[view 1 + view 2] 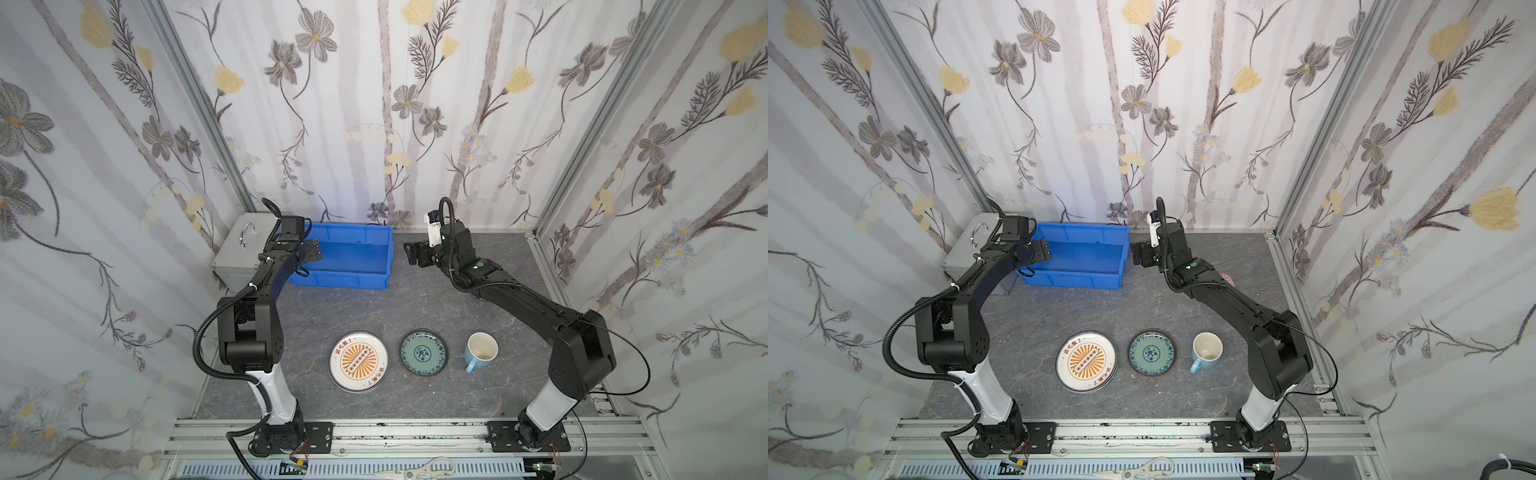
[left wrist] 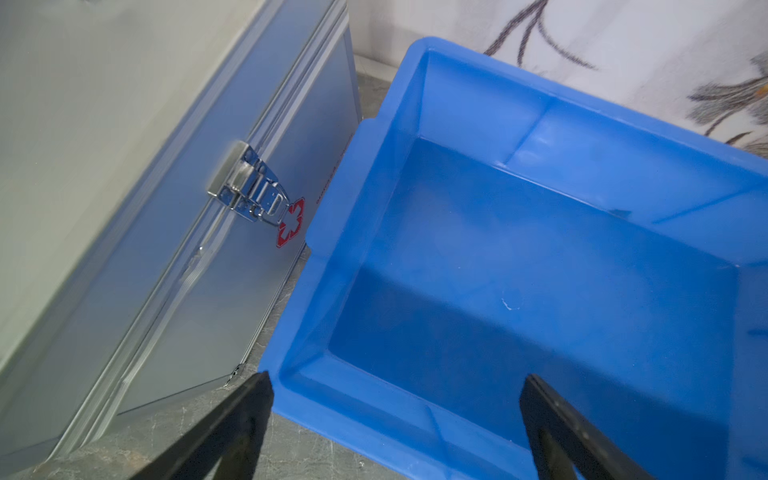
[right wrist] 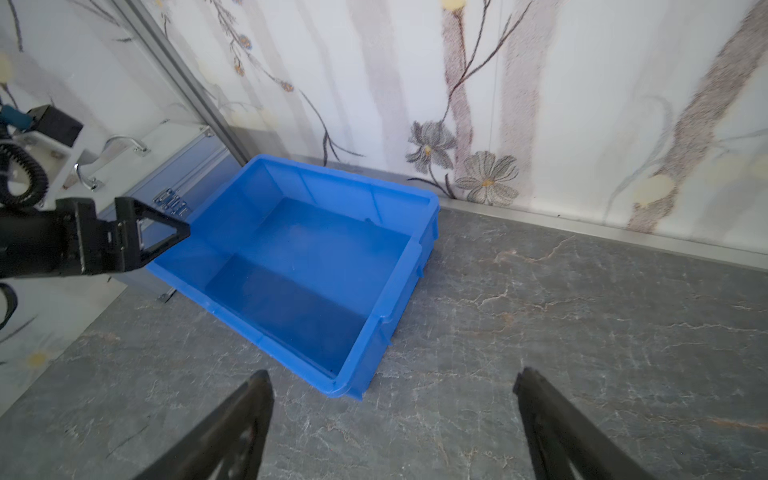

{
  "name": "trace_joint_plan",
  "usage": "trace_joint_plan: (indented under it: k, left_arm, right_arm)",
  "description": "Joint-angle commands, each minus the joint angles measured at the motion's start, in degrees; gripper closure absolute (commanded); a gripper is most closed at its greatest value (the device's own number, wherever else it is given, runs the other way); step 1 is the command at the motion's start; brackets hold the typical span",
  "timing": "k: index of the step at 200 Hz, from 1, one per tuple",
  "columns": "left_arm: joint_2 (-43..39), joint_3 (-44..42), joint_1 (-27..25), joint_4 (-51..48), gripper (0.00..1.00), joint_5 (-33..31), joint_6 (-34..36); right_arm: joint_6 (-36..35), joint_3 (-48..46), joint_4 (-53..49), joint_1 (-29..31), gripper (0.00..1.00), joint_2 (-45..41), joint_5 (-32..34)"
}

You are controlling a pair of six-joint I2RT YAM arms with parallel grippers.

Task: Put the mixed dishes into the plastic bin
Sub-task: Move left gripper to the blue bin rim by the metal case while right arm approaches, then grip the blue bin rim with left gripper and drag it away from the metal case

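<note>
The blue plastic bin [image 1: 349,227] [image 1: 1080,227] stands at the back of the grey tabletop and holds nothing. My left gripper [image 1: 312,252] [image 1: 1041,252] hovers open over its left end, with the rim [image 2: 332,257] under its jaws [image 2: 397,379]. My right gripper [image 1: 409,253] [image 1: 1136,253] [image 3: 392,376] is open beside the bin's right wall [image 3: 399,266], above bare table. Near the front lie a white plate with an orange sunburst [image 1: 358,361] [image 1: 1086,361], a teal patterned plate [image 1: 424,354] [image 1: 1151,353] and a pale blue mug [image 1: 481,350] [image 1: 1206,351]. An orange-patterned edge [image 1: 1227,277] peeks from behind my right forearm.
A silver metal case [image 1: 239,249] [image 1: 967,245] [image 2: 124,208] with a handle stands against the bin's left side. Flowered walls close in the back and both sides. An aluminium rail [image 1: 415,432] with both arm bases runs along the front, and scissors [image 1: 419,471] lie below it.
</note>
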Motion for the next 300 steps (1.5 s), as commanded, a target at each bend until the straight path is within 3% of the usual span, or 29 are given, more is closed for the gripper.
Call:
trace_joint_plan:
  k: [1, 38, 88, 138, 166, 185, 197, 206, 247, 282, 300]
  left_arm:
    - [2.31, 2.87, 0.45, -5.99, 0.05, -0.51, 0.1]
    - [4.14, 4.18, 1.52, -5.56, 0.05, 0.48, 1.21]
    - [8.25, 8.95, 1.95, -9.24, 0.04, -3.48, 3.69]
    - [13.39, 13.78, 2.73, -11.51, 0.04, -2.18, 4.47]
    - [15.76, 15.08, 2.76, -12.11, 0.07, 1.88, 5.93]
    - [16.51, 15.71, 2.65, -12.53, 0.18, 3.39, 6.17]
    - [16.18, 15.68, 2.54, -12.91, 0.36, 4.69, 6.67]
    - [15.32, 14.9, 2.23, -12.67, 0.43, 4.74, 6.74]
    - [11.33, 10.16, 0.04, -11.02, 0.51, 5.56, 8.17]
    - [9.33, 6.23, -2.07, -10.97, 0.74, 5.38, 8.11]
    - [6.17, 1.25, -3.83, -8.34, 0.79, 4.5, 7.3]
  right_arm:
    - [0.79, -1.28, 0.16, 0.27, 0.08, 0.05, -2.72]
    - [0.66, -3.15, 0.97, 0.23, 0.07, 0.81, -3.17]
    - [-0.95, -2.43, 1.05, 0.06, 0.06, 2.71, -3.51]
    - [-1.63, -1.07, 0.47, -0.8, 0.06, 4.44, -4.79]
    - [-1.76, -1.69, 0.01, -1.61, 0.06, 4.13, -5.8]
    - [-1.47, -1.89, -0.34, -2.12, 0.06, 3.89, -6.46]
    - [-1.07, -1.97, -0.7, -2.11, 0.06, 3.74, -6.59]
    - [-0.89, -2.1, -1.24, -2.18, 0.07, 3.71, -6.84]
    - [-0.35, -4.06, -2.02, -2.16, 0.08, 2.11, -7.5]
    - [-0.34, -6.55, -2.69, -2.11, 0.08, -1.78, -6.52]
    - [-0.35, -8.16, -3.6, -2.11, 0.08, -3.91, -6.58]
